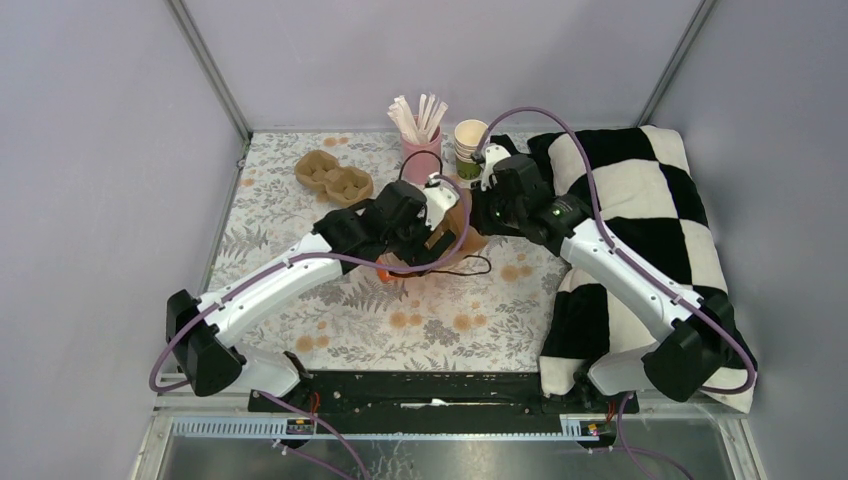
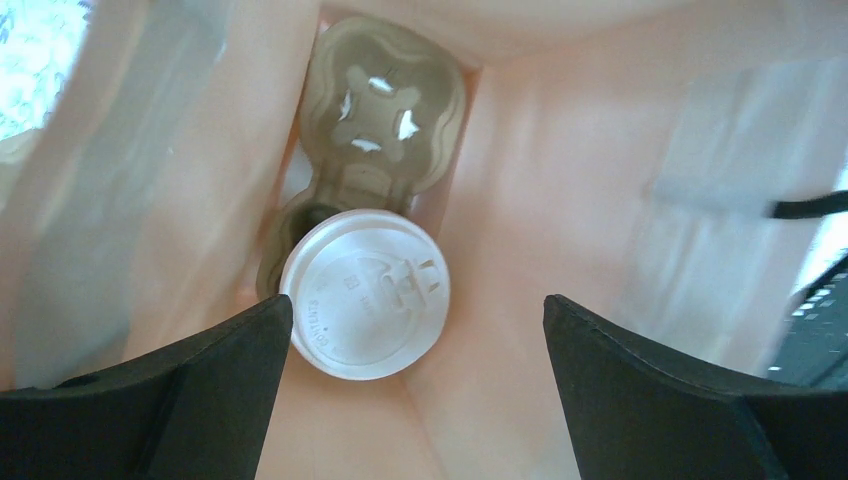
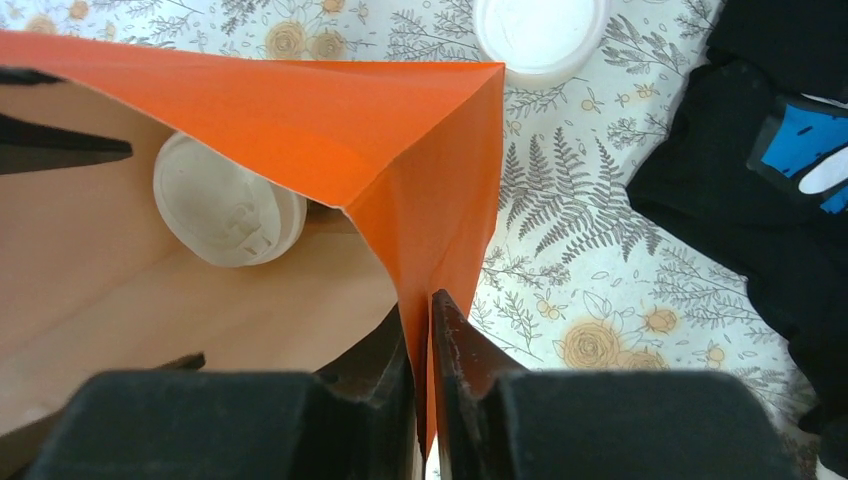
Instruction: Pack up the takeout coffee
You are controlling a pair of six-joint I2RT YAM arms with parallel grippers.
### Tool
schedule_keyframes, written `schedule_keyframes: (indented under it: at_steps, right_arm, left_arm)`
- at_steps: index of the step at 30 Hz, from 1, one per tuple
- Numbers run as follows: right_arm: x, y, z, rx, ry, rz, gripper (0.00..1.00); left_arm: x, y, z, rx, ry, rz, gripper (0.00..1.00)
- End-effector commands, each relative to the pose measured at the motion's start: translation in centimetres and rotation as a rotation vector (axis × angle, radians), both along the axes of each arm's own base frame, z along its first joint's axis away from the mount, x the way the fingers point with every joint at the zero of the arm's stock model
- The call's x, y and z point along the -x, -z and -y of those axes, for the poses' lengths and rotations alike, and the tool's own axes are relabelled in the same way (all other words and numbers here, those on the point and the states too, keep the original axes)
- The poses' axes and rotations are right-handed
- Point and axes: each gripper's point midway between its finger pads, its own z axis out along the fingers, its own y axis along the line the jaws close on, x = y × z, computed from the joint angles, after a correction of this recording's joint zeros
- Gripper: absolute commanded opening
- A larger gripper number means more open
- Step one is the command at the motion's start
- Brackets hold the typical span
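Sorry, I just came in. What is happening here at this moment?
The right gripper is shut on the edge of the orange paper bag and holds its mouth open. The left gripper is open inside the bag, just above the takeout coffee. The coffee has its white lid on and sits in one slot of a cardboard carrier at the bottom of the bag. The other slot is empty.

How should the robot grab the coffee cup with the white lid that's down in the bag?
Come from straight above and pinch across the round lid rim of the takeout coffee. It stands upright in the cup carrier, deep in the orange bag, so the bag's walls block every side; probably only the top is reachable.
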Motion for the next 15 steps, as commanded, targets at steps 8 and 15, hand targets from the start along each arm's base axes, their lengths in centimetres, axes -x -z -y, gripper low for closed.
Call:
schedule_keyframes:
  at_steps: [8,15]
  right_arm:
    - [-0.5,-2.2,-0.5,0.069,0.126,-0.064,0.20]
    - [-1.2,-3.0,-0.2,0.120,0.181,-0.088,0.23]
  left_arm:
    - [3.1,-7.8,4.1,0.342,0.062,-0.106,0.99]
    - [2.3,-14.1,1.6,0.421,-0.043,0.020,0.99]
